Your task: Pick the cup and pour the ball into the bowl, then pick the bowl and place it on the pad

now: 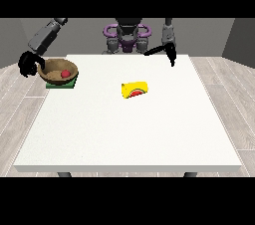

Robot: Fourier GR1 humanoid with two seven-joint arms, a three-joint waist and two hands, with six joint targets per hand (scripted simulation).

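Front view, one moment, contents as they stand.

Progress: the ball lies inside the bowl, so the pour looks done. The bowl sits on the pad at the table's far corner on the view's left, so the placing looks all but done too. What seems left, by my reckoning, is only for the hand to let go and draw back.

Count:
- Table: one, large, white.
- Bowl: one, brown, upright, on the pad.
- Ball: one, red, in the bowl.
- Pad: one, green, mostly hidden beneath the bowl, its near edge and corner showing.
- Cup: one, yellow, lying on its side near the table's middle, well apart from the bowl, with a red melon slice printed on it.
- Hands: two, black. The hand at the view's left has its fingers curled at the bowl's outer rim, apparently gripping it. The hand at the view's right hangs over the far edge, holding nothing, some fingers pointing downward, others out to the left.
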